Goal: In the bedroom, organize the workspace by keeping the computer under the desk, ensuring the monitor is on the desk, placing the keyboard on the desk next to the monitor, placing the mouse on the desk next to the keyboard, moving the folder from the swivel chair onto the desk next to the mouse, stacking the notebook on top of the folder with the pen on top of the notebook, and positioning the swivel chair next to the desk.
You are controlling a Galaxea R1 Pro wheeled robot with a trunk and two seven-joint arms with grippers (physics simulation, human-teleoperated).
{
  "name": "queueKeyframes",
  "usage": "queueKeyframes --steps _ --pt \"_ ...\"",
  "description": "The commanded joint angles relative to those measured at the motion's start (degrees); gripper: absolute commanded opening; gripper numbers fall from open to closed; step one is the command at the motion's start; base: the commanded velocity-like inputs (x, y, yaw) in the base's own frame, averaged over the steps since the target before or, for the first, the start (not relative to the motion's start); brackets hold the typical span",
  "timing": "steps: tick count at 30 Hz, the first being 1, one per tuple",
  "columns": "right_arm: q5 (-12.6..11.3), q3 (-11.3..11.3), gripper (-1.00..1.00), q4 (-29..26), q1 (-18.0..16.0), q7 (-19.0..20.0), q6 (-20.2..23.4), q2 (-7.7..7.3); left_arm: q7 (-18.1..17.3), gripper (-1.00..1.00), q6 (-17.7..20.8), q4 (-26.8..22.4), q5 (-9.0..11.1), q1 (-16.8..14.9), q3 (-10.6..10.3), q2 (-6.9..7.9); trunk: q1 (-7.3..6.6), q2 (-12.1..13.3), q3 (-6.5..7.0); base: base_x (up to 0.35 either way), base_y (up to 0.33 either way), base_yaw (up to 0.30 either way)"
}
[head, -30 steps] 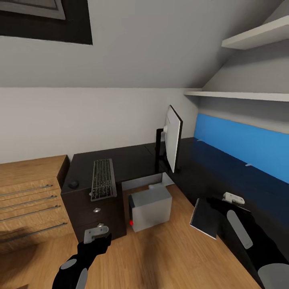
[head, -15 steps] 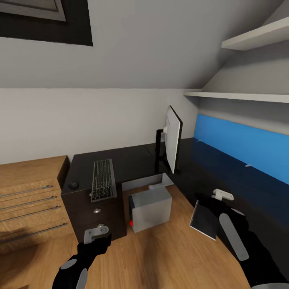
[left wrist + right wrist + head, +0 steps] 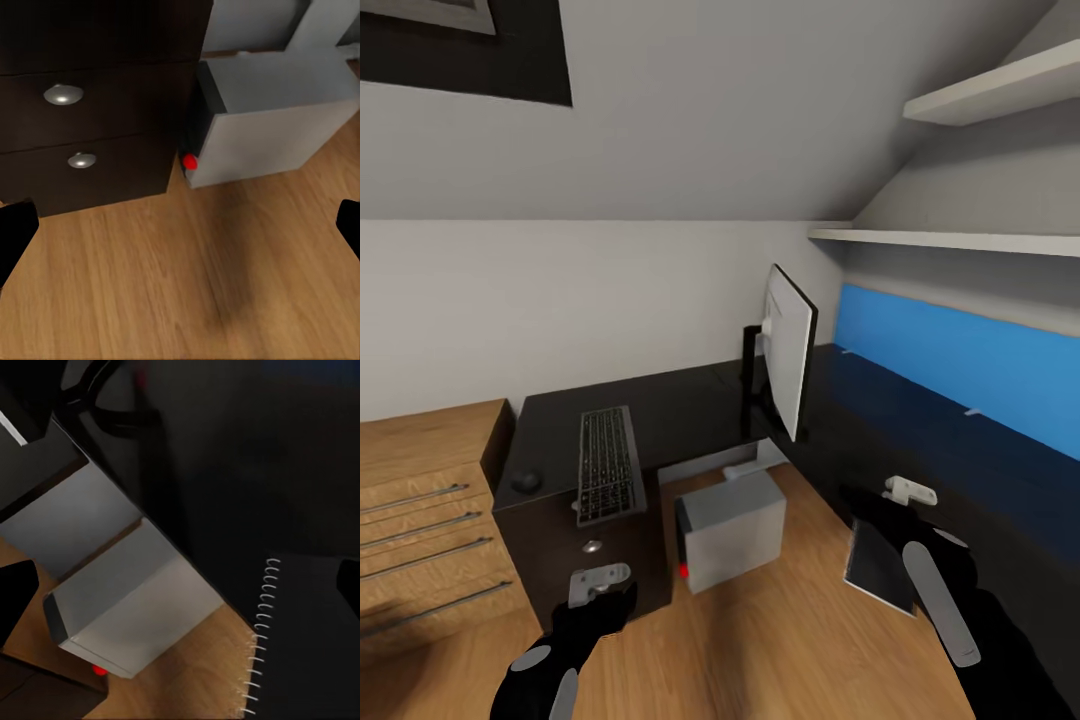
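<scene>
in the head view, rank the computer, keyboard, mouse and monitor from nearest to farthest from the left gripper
1. The computer, on the floor under the desk, just right of the left gripper.
2. The keyboard, on the desk's near end, above the gripper.
3. The mouse, left of the keyboard; close to the keyboard's rank.
4. The monitor, far back on the right.

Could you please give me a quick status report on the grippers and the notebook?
Right gripper open, empty, by notebook at desk edge. Left gripper open, empty, above floor. Computer under desk.

Spiral-bound notebook (image 3: 307, 645) lying at the desk (image 3: 247, 457) edge — computer (image 3: 127, 607) on the floor
</scene>
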Motion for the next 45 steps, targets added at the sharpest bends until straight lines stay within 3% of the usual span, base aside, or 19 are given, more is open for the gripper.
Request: queueKeyframes --steps 1,19,45 --pt "-0.60 0.13 1.00 -0.08 -0.05 -0.59 0.09 -0.05 0.31 1.00 0.26 -0.07 0.40 -0.03 0.02 -0.02 0.02 -0.03 -0.06 0.222 0.224 -0.093" --pt "-0.64 -0.10 1.00 -0.17 0.01 -0.59 0.12 -0.17 0.31 1.00 0.29 -0.04 0.47 -0.03 -0.01 -0.02 0.02 -0.03 -0.06 0.116 0.126 -0.024" --pt "-0.88 -0.06 1.00 0.12 0.04 -0.51 0.15 -0.05 0.31 1.00 0.40 0.02 0.48 -0.03 0.02 -0.01 0.02 -0.03 -0.06 -0.216 0.186 -0.281"
